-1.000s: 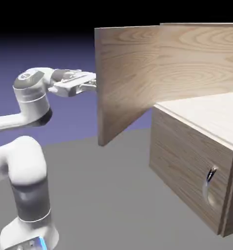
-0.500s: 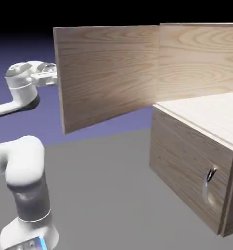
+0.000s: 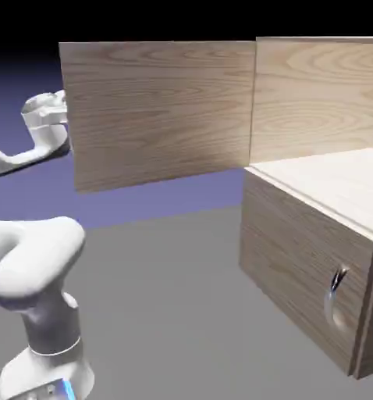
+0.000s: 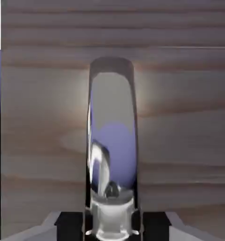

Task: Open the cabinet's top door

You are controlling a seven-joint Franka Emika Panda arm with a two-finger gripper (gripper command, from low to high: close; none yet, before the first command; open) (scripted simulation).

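The large boxy light-brown wood-grain cabinet (image 3: 314,234) fills the right of the exterior view, standing on the grey counter (image 3: 166,305). Its upper compartment is laid open: a pale inner floor is seen above the lower section, and nothing can be made out resting on it. The top door (image 3: 158,113), a broad wood-grain panel, is swung far out on its hinge line near the middle of that view and stretches away toward the left, nearly flat-on to the camera, so the opening is judged to be well advanced, if not finished. The smaller lower door (image 3: 299,273) is shut, its curved silver handle (image 3: 338,291) untouched. The white arm (image 3: 33,266) rises from the lower left, and its wrist passes behind the free left edge of the top door, so the gripper (image 4: 112,226) is hidden in the exterior view. In the hand view the curved silver handle of the top door (image 4: 112,141) runs lengthwise away from the camera, straight ahead and centred between the jaws, against the door's wood. The jaws are closed tightly on that handle at its near end. Any further swing is judged to depend on the pull being kept across the handle's long axis, following the arc about the hinge.
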